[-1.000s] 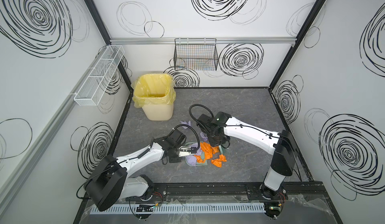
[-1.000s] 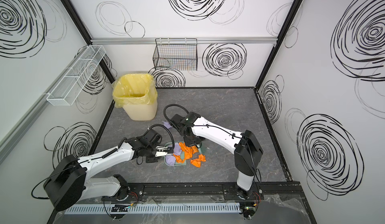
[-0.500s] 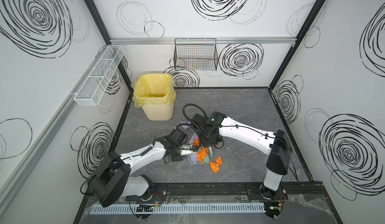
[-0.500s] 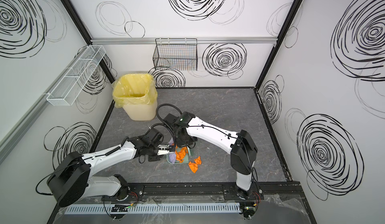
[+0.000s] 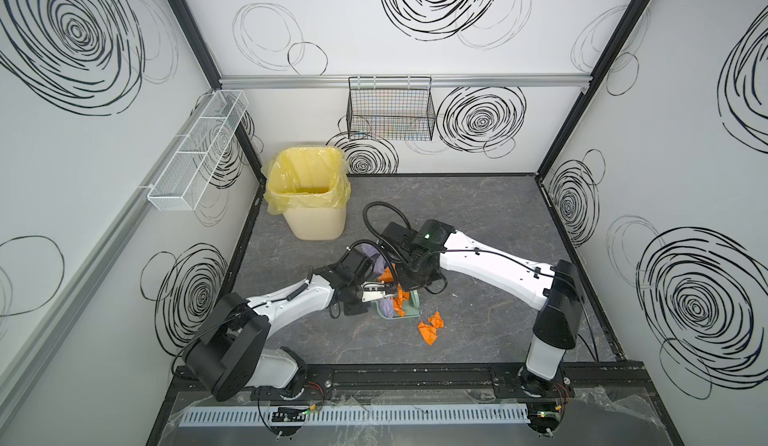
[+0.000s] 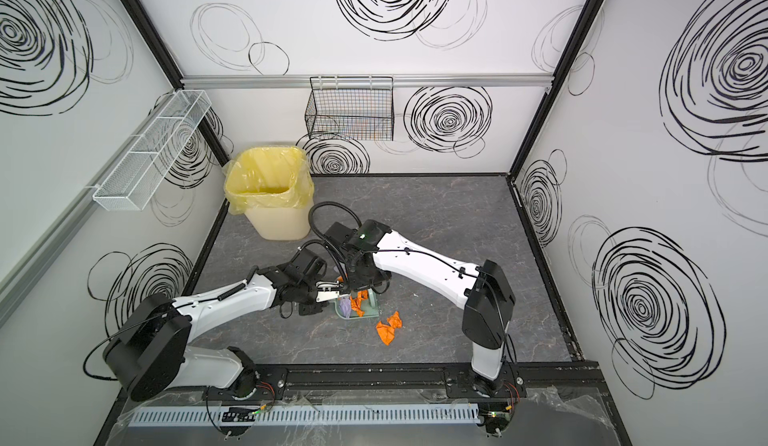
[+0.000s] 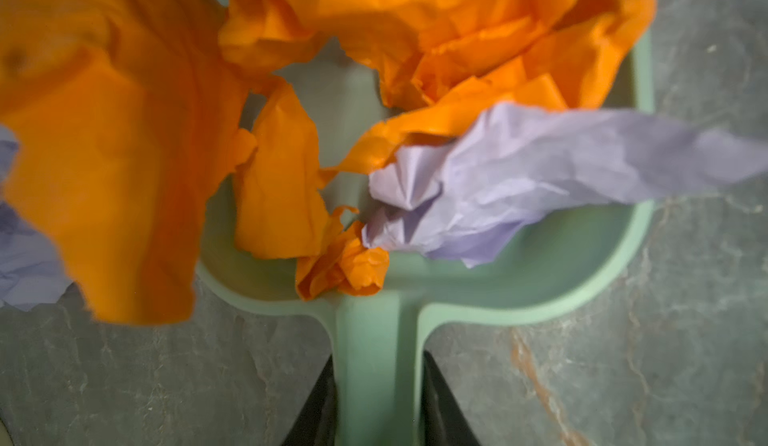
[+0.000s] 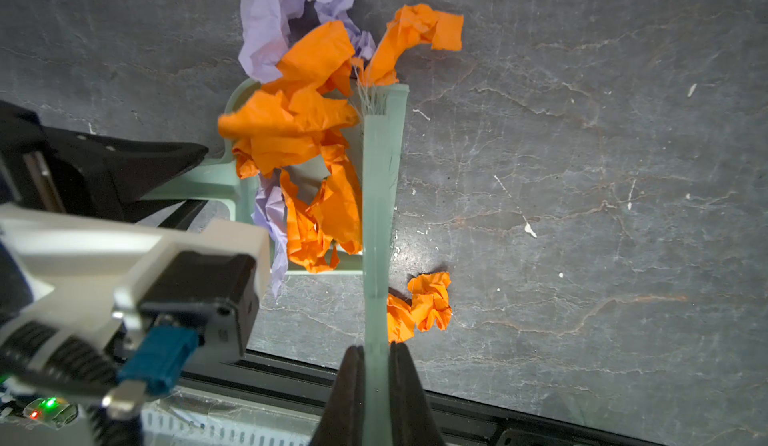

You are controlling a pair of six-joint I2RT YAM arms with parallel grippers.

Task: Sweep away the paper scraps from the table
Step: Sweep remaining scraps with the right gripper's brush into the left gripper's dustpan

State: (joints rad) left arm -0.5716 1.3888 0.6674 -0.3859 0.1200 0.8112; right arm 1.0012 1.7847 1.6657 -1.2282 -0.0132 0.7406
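Left gripper [image 7: 376,406]: clamping dustpan [image 7: 519,294] handle
Right gripper [image 8: 376,365]: clamping brush [image 8: 380,165] handle
Left arm [image 5: 286,305], right arm [image 5: 490,263]: stretched inward, wrists close

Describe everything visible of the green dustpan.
The dustpan is pale green, plastic-looking: a shallow tray with raised rim and straight handle, clamped by the left gripper. It lies on the table, heaped with orange and lilac paper scraps, some overhanging the rim. The brush in the right gripper stands along its open edge.
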